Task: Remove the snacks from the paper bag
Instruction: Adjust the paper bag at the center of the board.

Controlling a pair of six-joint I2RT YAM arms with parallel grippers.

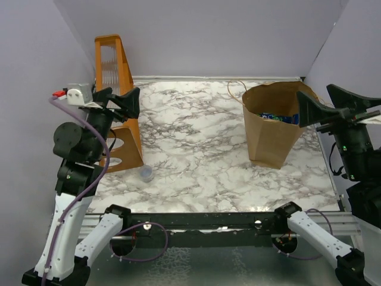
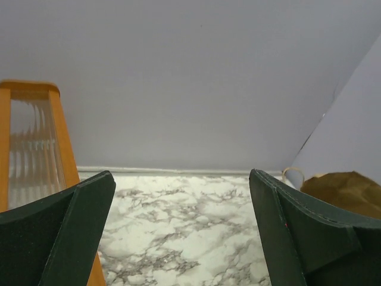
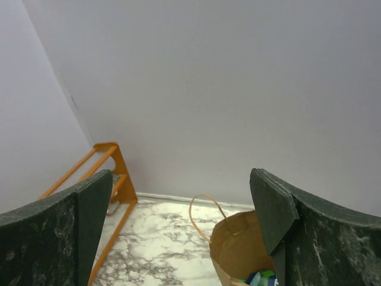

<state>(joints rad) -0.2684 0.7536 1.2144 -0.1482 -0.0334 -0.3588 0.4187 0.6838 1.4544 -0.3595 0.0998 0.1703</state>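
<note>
top external: marbled table [image 1: 196, 155], lavender walls [image 1: 208, 36]

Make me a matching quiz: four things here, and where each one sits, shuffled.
1 brown kraft paper bag
2 orange wooden rack
3 small clear plastic cup
4 blue glossy snack packets

A inside the bag
B far left of the marble table
C upright on the right, mouth open
D on the marble by the rack's foot

Pairs: 1-C, 2-B, 3-D, 4-A

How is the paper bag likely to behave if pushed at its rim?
The paper bag stands tall and upright with nothing bracing it, so it would probably tip or slide. Its thin walls would likely buckle. The snacks glimpsed inside probably add little weight.
</note>
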